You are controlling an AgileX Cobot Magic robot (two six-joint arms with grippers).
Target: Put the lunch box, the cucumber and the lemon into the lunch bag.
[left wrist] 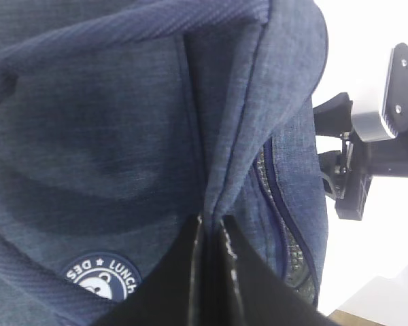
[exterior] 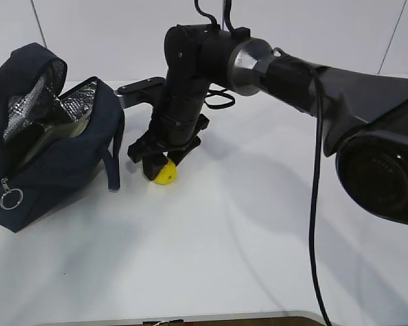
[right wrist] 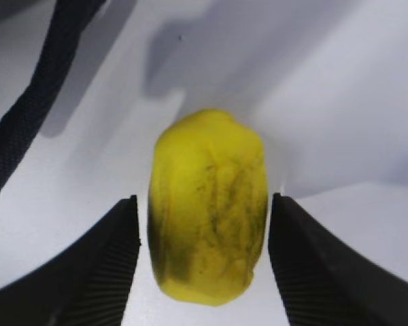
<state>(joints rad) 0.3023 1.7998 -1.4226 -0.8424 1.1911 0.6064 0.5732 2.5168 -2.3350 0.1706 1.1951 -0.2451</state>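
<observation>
Straddling the lemon (right wrist: pixel 209 216) on the white table (exterior: pixel 258 224), right gripper (right wrist: pixel 204 261) spread, its ribbed fingers (right wrist: pixel 102 265) flanking the fruit with slim gaps either side. Pinching a fold of the lunch bag (left wrist: pixel 122 136), left gripper (left wrist: pixel 214 238) pressed together; bag gaping just left of the lemon, foil lining (exterior: pixel 75 105) showing

White table (exterior: pixel 245 258), matte, soft shadows under diffuse lighting; pale white backdrop wall (exterior: pixel 109 34) behind; dark strip along the near edge.
</observation>
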